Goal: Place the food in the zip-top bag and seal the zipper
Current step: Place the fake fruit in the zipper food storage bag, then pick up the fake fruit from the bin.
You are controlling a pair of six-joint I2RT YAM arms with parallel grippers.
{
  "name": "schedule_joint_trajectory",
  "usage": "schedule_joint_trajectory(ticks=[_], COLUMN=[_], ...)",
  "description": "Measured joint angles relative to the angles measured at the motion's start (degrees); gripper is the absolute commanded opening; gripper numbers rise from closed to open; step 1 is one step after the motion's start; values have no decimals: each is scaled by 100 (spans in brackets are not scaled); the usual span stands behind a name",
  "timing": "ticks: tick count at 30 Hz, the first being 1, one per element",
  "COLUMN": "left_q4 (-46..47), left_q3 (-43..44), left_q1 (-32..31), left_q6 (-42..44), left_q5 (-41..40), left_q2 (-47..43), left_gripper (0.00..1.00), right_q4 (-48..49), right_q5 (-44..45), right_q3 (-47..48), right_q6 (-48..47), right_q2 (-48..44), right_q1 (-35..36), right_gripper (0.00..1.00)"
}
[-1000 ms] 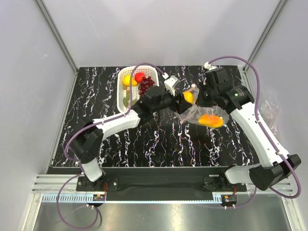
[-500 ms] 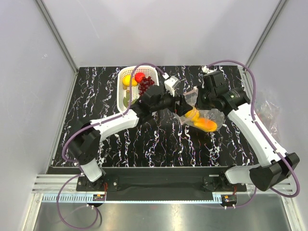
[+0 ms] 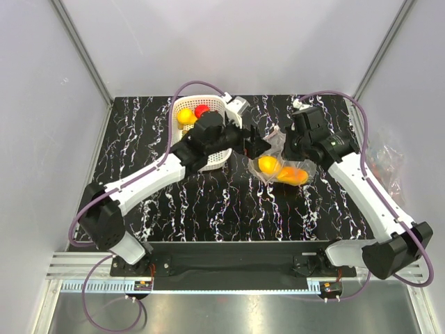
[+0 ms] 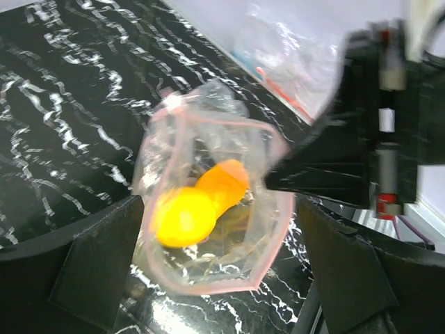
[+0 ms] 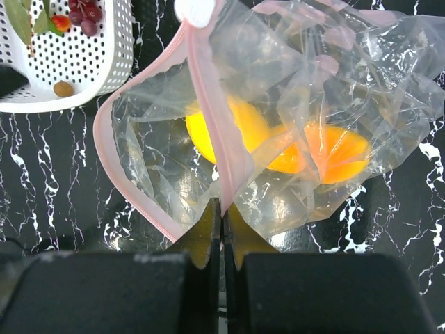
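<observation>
The right gripper is pinched shut on the pink zipper of the clear bag, just right of the white basket on the bench. A lemon and an orange piece lie inside the bag. The left gripper stands wide at the bag's mouth, holding nothing. Grapes sit in the basket.
</observation>
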Motion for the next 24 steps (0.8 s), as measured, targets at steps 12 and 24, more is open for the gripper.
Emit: schedule_joint_trajectory(ticks=[12, 24], left_q4=[-1204, -3580], left_q3=[-15, 1543], left_q1=[1139, 2396], left_q6=[-142, 1593], left_q5=[-765, -2151], left_q2=[-31, 1305], left_gripper=[99, 99], right_q4=[105, 138], right_q5=[68, 101], right_q3=[-140, -212], right_q6=[0, -2], right_q2=[-299, -393], right_q1=[-2, -2], right_gripper=[0, 0])
